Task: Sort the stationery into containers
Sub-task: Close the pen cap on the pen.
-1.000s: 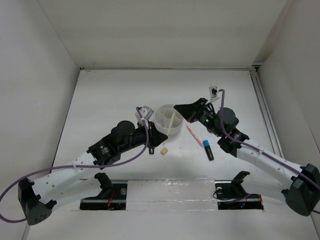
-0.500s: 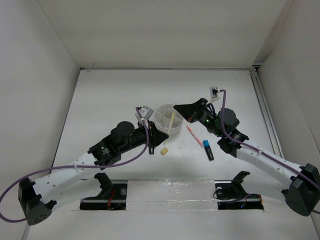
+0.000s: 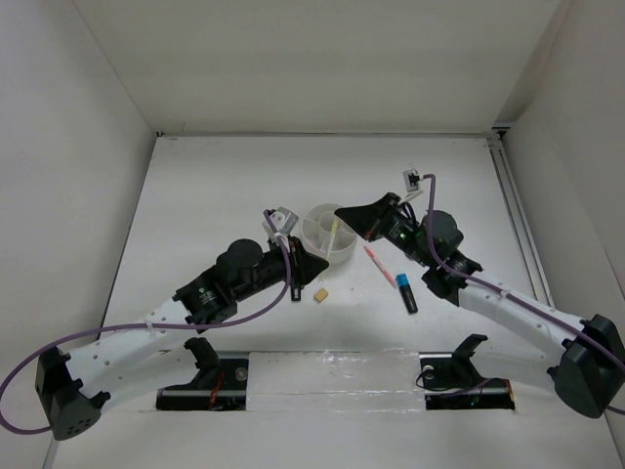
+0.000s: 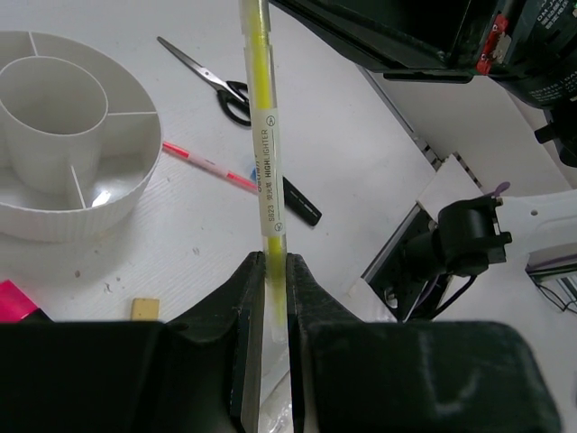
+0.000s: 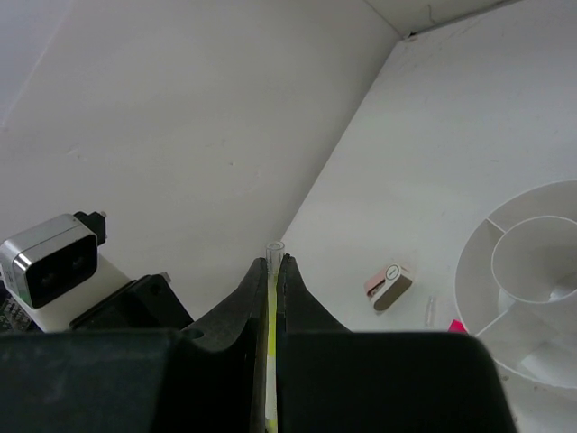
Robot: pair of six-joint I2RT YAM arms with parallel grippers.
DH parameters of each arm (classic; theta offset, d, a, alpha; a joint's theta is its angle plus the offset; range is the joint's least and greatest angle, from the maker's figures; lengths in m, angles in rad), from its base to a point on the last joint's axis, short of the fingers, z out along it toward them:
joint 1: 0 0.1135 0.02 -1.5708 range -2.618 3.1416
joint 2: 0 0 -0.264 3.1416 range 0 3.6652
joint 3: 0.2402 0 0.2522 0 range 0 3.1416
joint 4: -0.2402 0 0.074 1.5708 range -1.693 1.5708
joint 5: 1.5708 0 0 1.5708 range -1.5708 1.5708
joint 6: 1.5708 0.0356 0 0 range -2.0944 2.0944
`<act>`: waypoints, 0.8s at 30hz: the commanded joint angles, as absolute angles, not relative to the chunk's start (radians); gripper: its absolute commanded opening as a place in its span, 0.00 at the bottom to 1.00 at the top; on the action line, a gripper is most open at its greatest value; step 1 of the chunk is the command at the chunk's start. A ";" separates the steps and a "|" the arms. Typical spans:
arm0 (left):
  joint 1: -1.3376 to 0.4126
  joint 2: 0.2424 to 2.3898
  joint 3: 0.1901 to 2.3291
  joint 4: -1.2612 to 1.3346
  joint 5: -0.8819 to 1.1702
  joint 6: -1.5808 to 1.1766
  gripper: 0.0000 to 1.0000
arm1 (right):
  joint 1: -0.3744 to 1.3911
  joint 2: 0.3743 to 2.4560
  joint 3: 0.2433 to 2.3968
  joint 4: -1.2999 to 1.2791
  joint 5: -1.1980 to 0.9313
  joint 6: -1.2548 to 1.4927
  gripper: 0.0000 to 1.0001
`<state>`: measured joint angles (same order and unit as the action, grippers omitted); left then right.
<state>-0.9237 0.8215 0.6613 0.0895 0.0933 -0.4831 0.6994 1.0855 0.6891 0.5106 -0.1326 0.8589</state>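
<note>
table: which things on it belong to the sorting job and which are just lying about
Job: white organizer, yellow highlighter, pink pen, blue-capped marker, tan eraser, scissors.
Not the job: purple cable, side rail.

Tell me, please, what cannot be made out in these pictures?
- Top external: the scissors do not show, probably under the right arm.
- Left wrist: the pink item is cut off by the left edge and the left gripper.
- Right wrist: the organizer is cut off by the right edge.
</note>
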 commanded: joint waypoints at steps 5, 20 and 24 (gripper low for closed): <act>-0.927 0.804 0.632 0.245 0.054 -0.457 0.00 | 0.698 1.088 0.716 0.561 -0.231 0.859 0.00; -0.927 0.824 0.664 0.299 -0.018 -0.430 0.00 | 0.707 1.098 0.727 0.532 -0.255 0.805 0.00; -0.927 0.824 0.675 0.321 -0.009 -0.420 0.00 | 0.716 1.098 0.739 0.499 -0.236 0.753 0.00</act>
